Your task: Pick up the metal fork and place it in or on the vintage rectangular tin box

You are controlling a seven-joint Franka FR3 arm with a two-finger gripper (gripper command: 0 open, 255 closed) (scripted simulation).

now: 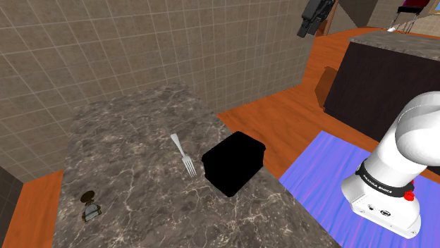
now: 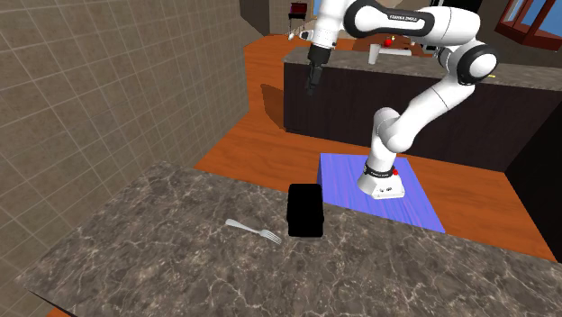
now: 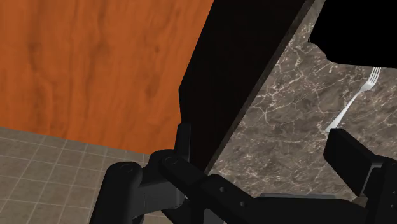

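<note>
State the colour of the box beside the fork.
The box is plain black, clearest in the shoulder view.

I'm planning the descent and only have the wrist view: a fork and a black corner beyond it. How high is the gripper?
Observer: The gripper hangs high, out past the countertop's edge and well above the fork.
Operator: Is that black corner the box?
Observer: Yes, a black rectangular box. The fork's tines end lies nearest it, with a small gap.
Operator: Anything else on the counter?
Observer: One small dark object near the shoulder view's lower left, away from both.
</note>
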